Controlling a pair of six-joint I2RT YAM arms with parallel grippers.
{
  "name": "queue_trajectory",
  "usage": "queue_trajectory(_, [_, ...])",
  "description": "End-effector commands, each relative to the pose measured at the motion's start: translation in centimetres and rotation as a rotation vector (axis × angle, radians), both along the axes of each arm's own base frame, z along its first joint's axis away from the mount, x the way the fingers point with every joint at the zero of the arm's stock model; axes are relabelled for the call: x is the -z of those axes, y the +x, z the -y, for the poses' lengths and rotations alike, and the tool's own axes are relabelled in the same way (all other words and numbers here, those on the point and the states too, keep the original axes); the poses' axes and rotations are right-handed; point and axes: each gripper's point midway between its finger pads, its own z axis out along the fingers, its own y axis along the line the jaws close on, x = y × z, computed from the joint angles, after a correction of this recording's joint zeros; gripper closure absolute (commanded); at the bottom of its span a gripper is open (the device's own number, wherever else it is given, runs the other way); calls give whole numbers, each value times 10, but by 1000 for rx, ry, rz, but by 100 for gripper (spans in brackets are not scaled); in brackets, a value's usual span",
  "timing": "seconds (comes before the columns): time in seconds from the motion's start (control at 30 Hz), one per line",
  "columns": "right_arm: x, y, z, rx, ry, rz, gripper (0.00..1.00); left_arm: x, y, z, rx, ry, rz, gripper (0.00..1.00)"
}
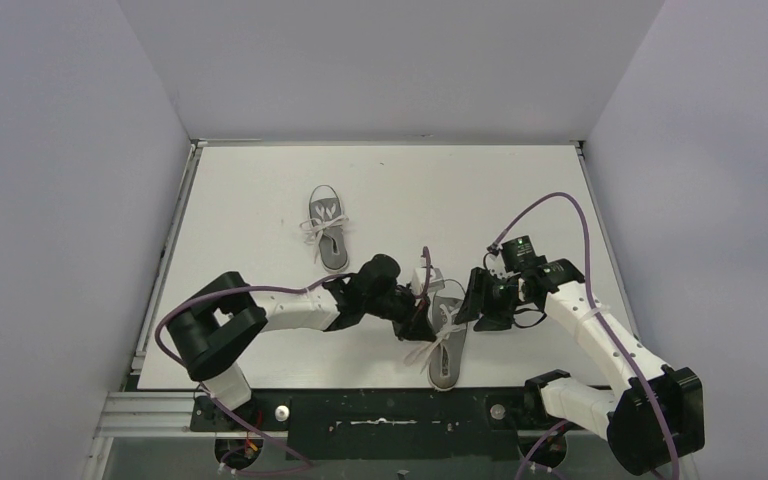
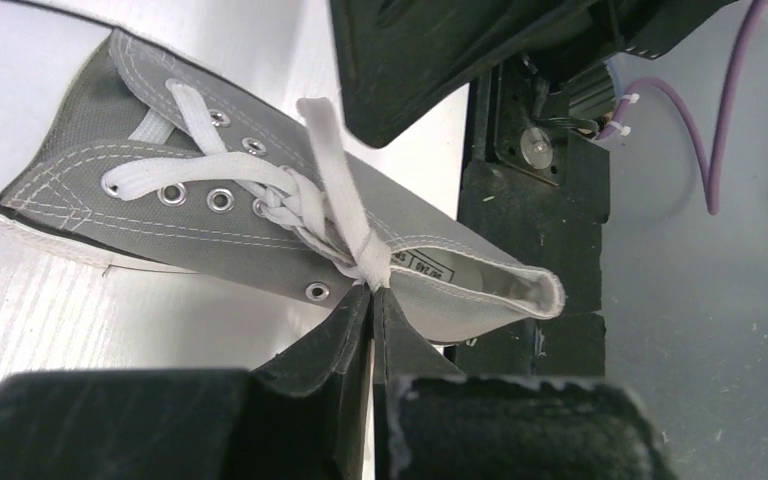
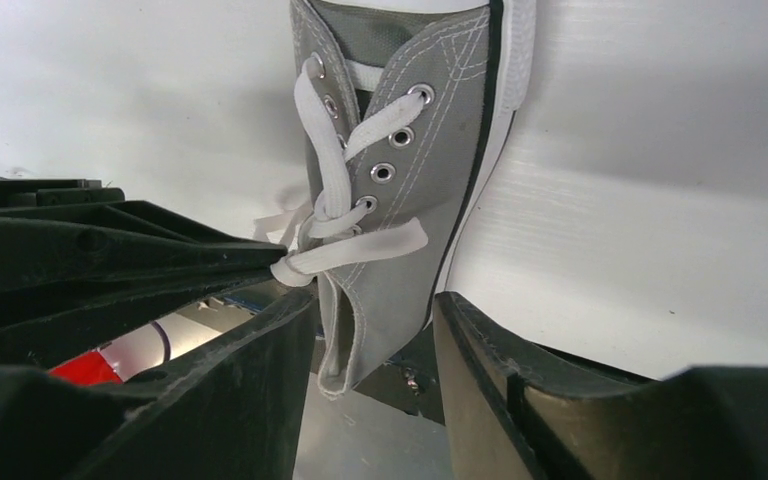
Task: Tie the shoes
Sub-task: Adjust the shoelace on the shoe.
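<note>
Two grey canvas sneakers lie on the white table. The far shoe point(image 1: 328, 230) lies alone, its white laces crossed over its tongue. The near shoe point(image 1: 447, 338) lies between both grippers. My left gripper point(image 1: 423, 318) is shut on this shoe's white lace point(image 2: 345, 215), pinching it right at the knot by the collar point(image 2: 373, 292). My right gripper point(image 1: 472, 300) is open, and its fingers stand either side of the shoe's collar point(image 3: 375, 305). In the right wrist view the shoe point(image 3: 430, 170) has a lace strand point(image 3: 360, 250) running left to the left gripper's fingers point(image 3: 110, 250).
The table point(image 1: 260, 190) has a rail along its left edge and grey walls on three sides. Its near edge with the black arm mounts point(image 1: 390, 410) is just below the near shoe. Purple cables point(image 1: 550, 205) loop over each arm.
</note>
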Motion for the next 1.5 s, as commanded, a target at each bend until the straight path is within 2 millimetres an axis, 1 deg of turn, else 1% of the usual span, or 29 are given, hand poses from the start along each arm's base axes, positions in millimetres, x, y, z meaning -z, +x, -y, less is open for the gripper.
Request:
queue_trajectory(0.0, [-8,9,-12,27,83,19,50,-38,-7,-3,20,-77,37,100])
queue_trajectory(0.13, [-10,13,-20,36,128,17,47,-37,-16,-11,17,-75,15,100])
queue_trajectory(0.27, [-13,15,-23,17,140,25,44,-33,-21,-16,7,-79,-9,100])
queue_trajectory(0.47, [-12,15,-27,0,161,10,43,-29,-23,-15,10,-85,-31,100])
queue_trajectory(0.57, [-13,15,-28,-3,167,12,43,-30,-22,-14,0,-92,-35,94])
queue_trajectory(0.73, [-10,13,-27,-16,161,5,43,-27,-24,-18,0,-86,-35,92])
queue_trajectory(0.87, [-9,12,-28,-19,163,1,43,-26,-25,-22,1,-81,-26,88])
queue_trajectory(0.9, [-9,12,-28,-19,163,1,43,-24,-25,-22,-2,-78,-24,89])
queue_trajectory(1.03, [-9,11,-29,-22,167,2,44,-25,-25,-23,0,-81,-25,100])
queue_trajectory(1.2, [-9,12,-30,-19,166,5,44,-27,-24,-22,0,-86,-19,100])
queue_trajectory(1.23, [-9,12,-30,-17,168,5,44,-29,-24,-22,0,-90,-19,99])
queue_trajectory(1.3, [-9,12,-31,-19,169,3,44,-33,-23,-20,-11,-96,-14,84])
queue_trajectory(1.33, [-9,12,-31,-21,167,5,44,-35,-22,-20,-20,-95,-9,79])
queue_trajectory(1.37, [-9,12,-31,-21,166,6,44,-35,-20,-20,-27,-92,-4,76])
queue_trajectory(1.47, [-9,12,-31,-20,170,6,44,-35,-18,-17,-27,-86,3,74])
